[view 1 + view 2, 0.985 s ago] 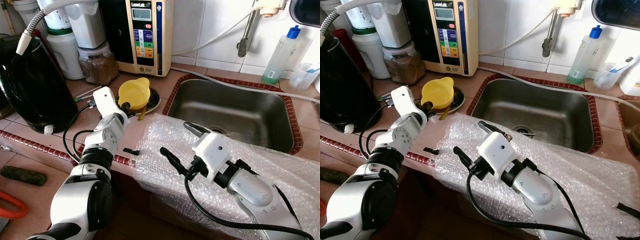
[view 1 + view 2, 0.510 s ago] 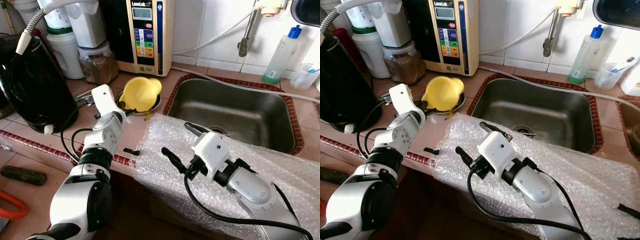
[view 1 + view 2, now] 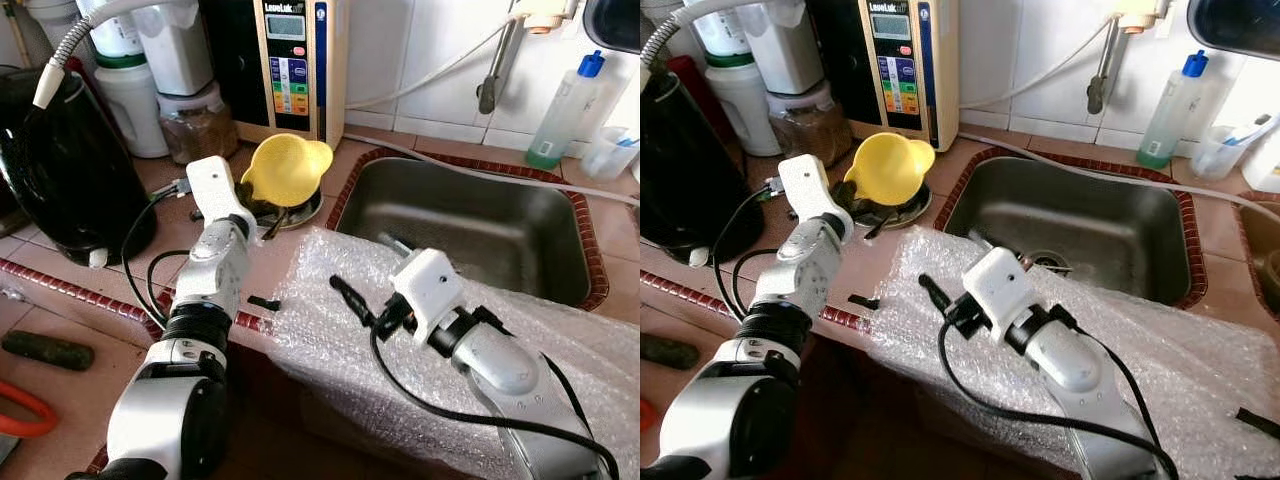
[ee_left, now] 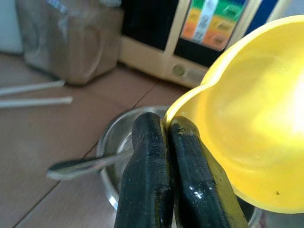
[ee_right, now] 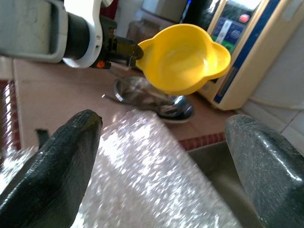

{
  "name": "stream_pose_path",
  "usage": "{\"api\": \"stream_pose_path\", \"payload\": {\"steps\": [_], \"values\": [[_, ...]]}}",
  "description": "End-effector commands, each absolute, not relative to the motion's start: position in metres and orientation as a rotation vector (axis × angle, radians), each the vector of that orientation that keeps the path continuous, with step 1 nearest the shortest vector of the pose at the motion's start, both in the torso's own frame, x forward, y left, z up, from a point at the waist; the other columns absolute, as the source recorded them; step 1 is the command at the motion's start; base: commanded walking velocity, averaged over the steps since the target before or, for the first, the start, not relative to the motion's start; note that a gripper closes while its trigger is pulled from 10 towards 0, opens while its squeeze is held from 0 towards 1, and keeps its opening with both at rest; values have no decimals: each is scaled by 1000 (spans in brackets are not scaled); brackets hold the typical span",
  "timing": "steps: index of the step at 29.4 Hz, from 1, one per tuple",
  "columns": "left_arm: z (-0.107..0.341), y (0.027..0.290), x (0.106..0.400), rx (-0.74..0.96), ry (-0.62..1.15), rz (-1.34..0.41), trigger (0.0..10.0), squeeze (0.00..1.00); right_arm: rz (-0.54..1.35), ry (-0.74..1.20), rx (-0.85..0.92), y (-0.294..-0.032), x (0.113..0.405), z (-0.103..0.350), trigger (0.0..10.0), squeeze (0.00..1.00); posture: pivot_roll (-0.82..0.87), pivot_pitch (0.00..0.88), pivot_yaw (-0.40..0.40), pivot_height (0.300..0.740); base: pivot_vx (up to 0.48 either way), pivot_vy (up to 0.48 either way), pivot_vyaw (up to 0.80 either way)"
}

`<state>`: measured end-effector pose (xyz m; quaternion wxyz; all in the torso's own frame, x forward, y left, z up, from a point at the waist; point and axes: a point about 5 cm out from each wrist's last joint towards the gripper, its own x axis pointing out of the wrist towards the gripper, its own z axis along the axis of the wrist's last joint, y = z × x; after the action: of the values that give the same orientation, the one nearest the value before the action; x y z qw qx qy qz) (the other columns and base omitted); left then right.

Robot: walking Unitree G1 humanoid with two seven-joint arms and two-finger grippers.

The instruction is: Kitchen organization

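A yellow plastic bowl is pinched by its rim tab between the clenched fingers of the left gripper and held lifted and tilted above a steel bowl, in which a spoon lies. The thin tab is judged to be gripped because it gives a narrow edge for the two fingers. At about four o'clock from the yellow plastic bowl, the sink sits empty. The right gripper is held with fingers spread wide over the bubble wrap, grasping nothing, probably kept ready to receive or steady the yellow plastic bowl.
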<state>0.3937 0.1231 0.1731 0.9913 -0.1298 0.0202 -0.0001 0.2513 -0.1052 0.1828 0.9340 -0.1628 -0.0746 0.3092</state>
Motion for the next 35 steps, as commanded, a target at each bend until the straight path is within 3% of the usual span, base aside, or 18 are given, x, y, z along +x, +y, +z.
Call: {"api": "stream_pose_path", "payload": {"steps": [1,15,23,35], "values": [[179,118,392,-222,-10,-25,0,0,604,-174,-311,-108,256,187,10000,0,-60,0,66,740,0,0,0],[184,70,375,-131,-121,-205,0,0,385,-248,-130,-110,286,209,10000,0,-65,0,68,740,0,0,0],[186,58,366,-151,-157,-252,0,0,282,-226,42,-113,302,214,10000,0,-54,0,59,740,0,0,0],[194,47,357,-213,-215,-296,0,0,160,-193,29,-122,319,209,10000,0,-58,0,53,740,0,0,0]]}}
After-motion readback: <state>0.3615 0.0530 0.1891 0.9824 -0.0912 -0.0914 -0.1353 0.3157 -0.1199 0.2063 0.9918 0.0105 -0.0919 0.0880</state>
